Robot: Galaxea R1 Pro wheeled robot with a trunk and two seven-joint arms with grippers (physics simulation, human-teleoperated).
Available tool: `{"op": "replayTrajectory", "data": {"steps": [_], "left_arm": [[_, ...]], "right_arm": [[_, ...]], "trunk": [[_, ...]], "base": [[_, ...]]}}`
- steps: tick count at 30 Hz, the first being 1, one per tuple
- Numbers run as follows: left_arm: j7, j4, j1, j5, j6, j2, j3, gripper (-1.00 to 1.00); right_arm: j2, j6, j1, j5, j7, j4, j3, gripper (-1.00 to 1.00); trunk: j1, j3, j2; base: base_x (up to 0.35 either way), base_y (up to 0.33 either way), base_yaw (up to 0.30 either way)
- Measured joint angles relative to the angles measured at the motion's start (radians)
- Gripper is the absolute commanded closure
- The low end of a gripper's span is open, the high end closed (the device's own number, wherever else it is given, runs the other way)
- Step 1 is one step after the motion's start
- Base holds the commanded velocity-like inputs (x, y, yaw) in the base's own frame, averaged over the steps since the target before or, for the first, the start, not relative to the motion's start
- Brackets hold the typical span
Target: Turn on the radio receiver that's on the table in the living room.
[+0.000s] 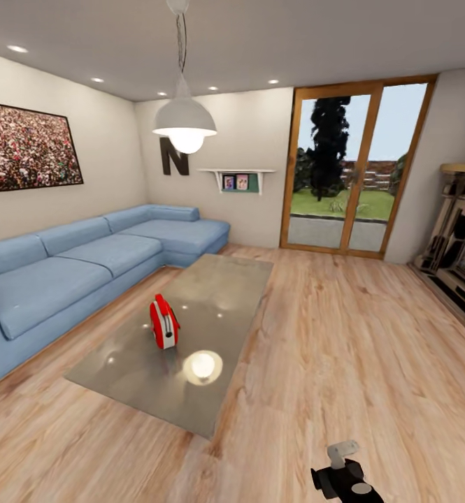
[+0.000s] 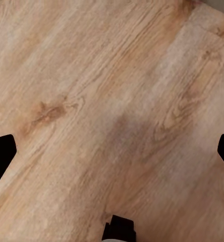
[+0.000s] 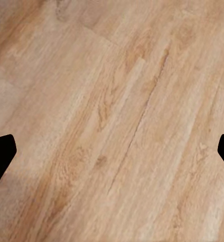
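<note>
While radio receiver [image 1: 164, 322] stands on table [image 1: 222, 283], both grippers spread wide over floor [image 1: 344, 335], well apart.

The left gripper [image 2: 112, 151] hangs over a light wood plank floor [image 2: 92, 75], its two black fingertips [image 2: 1, 156] spread far apart with bare planks between them. A small dark part [image 2: 119, 229] shows nearer the wrist.
</note>
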Motion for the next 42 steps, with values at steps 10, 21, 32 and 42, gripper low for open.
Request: {"op": "replayTrajectory", "data": {"steps": [10,21,32,42], "left_arm": [[0.004,0.0,0.0,-0.003,-0.001,0.0,0.0,-1.0],[0.01,0.001,0.0,-0.004,-0.002,0.0,0.0,-1.0],[0.012,0.001,0.0,-0.006,-0.003,0.0,0.0,-1.0],[0.012,0.001,0.0,-0.005,-0.003,0.0,0.0,-1.0]], "right_arm": [[0.0,-0.001,0.0,0.0,0.0,0.0,0.001,-1.0],[0.0,-0.001,0.0,0.0,0.0,0.0,0.001,-1.0],[0.0,-0.002,0.0,0.0,-0.002,0.0,0.0,-1.0],[0.0,-0.002,0.0,0.0,-0.002,0.0,0.0,-1.0]], "trunk": [[0.0,0.0,0.0],[0.0,0.0,0.0],[0.0,0.0,0.0],[0.0,0.0,0.0]], "base": [[0.204,0.271,0.0],[0.205,0.261,0.0],[0.215,0.146,0.0],[0.228,0.178,0.0]]}}
